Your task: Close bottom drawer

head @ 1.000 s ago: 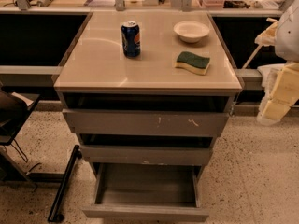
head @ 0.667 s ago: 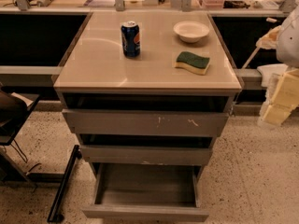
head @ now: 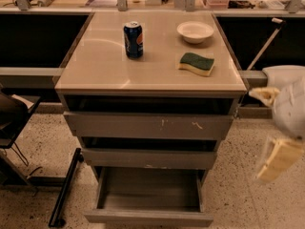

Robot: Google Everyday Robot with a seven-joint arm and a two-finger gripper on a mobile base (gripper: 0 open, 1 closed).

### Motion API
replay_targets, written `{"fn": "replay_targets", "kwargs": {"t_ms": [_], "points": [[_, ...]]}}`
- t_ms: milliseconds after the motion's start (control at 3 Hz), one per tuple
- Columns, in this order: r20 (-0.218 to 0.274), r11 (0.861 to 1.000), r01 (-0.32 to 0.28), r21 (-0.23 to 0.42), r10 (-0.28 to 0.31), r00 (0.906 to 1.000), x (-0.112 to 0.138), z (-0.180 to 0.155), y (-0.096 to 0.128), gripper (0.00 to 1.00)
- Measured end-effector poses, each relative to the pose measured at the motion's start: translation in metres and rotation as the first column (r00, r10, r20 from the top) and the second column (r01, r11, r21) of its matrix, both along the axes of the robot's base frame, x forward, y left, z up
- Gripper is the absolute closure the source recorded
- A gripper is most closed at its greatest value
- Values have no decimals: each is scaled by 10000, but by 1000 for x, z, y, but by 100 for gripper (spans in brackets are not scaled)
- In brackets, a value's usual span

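Note:
The bottom drawer (head: 148, 216) is the lowest of three grey drawers in the cabinet (head: 95, 70). It stands pulled far out toward me, its shallow box open and empty and its plain front panel near the lower edge of the view. My gripper (head: 280, 159) hangs at the far right, beside the cabinet at about the height of the middle drawer (head: 147, 158). It is apart from the cabinet and touches nothing. The top drawer (head: 147, 126) with white scratches sits slightly out.
On the cabinet top stand a blue soda can (head: 133, 39), a white bowl (head: 195, 31) and a green-and-yellow sponge (head: 196, 63). A dark chair (head: 12, 116) is at the left, a black bar (head: 64, 187) lies on the speckled floor, and a counter runs behind.
My gripper and arm have dropped lower along the cabinet's right side and look blurred from moving. The drawers and the things on top have not moved.

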State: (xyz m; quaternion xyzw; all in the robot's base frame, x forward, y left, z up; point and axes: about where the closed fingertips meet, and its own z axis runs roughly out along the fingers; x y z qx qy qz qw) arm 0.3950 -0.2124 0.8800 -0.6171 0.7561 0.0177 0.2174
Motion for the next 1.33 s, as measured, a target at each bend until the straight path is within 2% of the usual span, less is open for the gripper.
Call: {"fn": "replay_targets", "kwargs": {"t_ms": [333, 667, 1000, 1333], "points": [[-403, 9988, 382, 316, -369, 9985, -22, -97, -21, 0], [-1406, 9937, 1095, 219, -1054, 9844, -53, -217, -45, 0], [-1593, 9932, 1144, 211, -1096, 9811, -67, -254, -43, 0], [-1575, 9932, 1146, 203, -1100, 9814, -67, -253, -43, 0]]}}
